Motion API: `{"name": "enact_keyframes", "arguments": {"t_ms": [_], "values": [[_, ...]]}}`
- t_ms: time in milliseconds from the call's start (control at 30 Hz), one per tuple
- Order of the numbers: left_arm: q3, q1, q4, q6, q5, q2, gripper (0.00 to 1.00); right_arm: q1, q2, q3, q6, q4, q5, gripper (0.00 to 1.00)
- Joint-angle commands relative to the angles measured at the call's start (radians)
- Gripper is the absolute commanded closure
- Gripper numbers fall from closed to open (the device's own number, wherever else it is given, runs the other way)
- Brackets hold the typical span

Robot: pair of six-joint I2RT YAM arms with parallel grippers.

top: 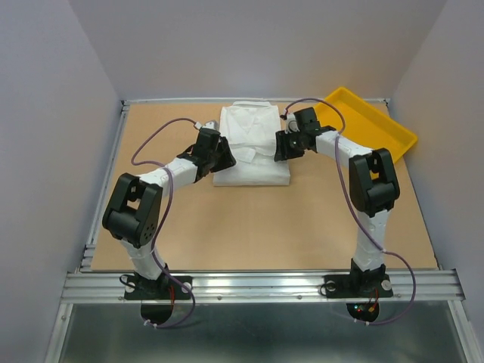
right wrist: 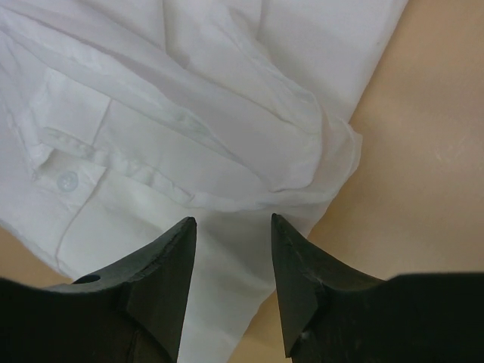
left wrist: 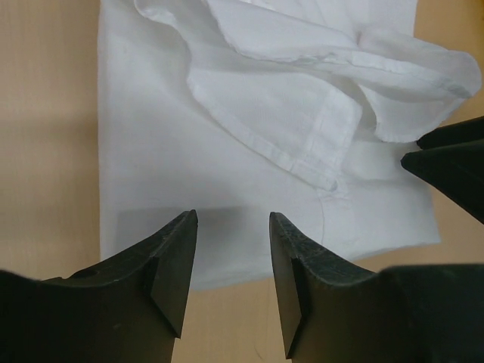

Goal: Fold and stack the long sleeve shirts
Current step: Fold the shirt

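Left pincer (left wrist: 233, 227) and right pincer (right wrist: 233, 227) are spread and empty beside the white long sleeve shirt (top: 253, 162), which is folded rectangular, sleeves rumpled on top, and laid far-centre on the bench (top: 249, 227).

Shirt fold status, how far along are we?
Done: the white shirt lies as a compact rectangle mid-table. In hand: the left gripper and right gripper flank it, both open, holding nothing. A loose sleeve cuff sits rumpled on top. Left: tidy that cuff, then stack. I cannot tell whether the pile holds more than one shirt. The yellow tray shows none.
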Motion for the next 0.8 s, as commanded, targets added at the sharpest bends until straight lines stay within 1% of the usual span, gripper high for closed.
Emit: {"name": "enact_keyframes", "arguments": {"t_ms": [0,167,200,300,333,433,467,533,633,667,767], "values": [[-0.012,0.004,0.05,-0.017,-0.024,0.005,0.46,0.008,0.074,0.12,-0.048,0.05,-0.026,0.51],[-0.013,0.004,0.042,-0.01,-0.024,0.016,0.46,0.008,0.164,0.27,-0.033,0.053,-0.014,0.51],[-0.013,0.004,0.04,-0.008,-0.027,0.019,0.46,0.006,0.193,0.334,-0.028,0.053,0.003,0.51],[-0.012,0.004,0.034,-0.004,-0.021,0.013,0.46,0.006,0.235,0.431,-0.008,0.055,0.037,0.5],[-0.013,0.004,0.03,-0.004,-0.021,0.008,0.46,0.006,0.261,0.487,-0.003,0.056,0.069,0.5],[-0.019,0.004,0.022,-0.004,-0.028,-0.013,0.46,0.006,0.295,0.581,0.023,0.056,0.133,0.48],[-0.021,0.004,0.021,-0.004,-0.03,-0.019,0.46,0.006,0.292,0.588,0.033,0.056,0.141,0.47],[-0.027,0.004,0.01,-0.004,-0.033,-0.044,0.44,0.006,0.264,0.551,0.038,0.058,0.144,0.45],[-0.038,0.004,-0.001,-0.014,-0.07,-0.084,0.41,0.006,0.163,0.455,0.058,0.058,0.169,0.43],[-0.05,0.004,-0.002,-0.019,-0.076,-0.093,0.39,0.006,0.099,0.366,0.079,0.06,0.177,0.43],[-0.069,0.006,-0.018,-0.031,-0.108,-0.116,0.36,0.008,0.008,0.229,0.139,0.061,0.191,0.43]]}}
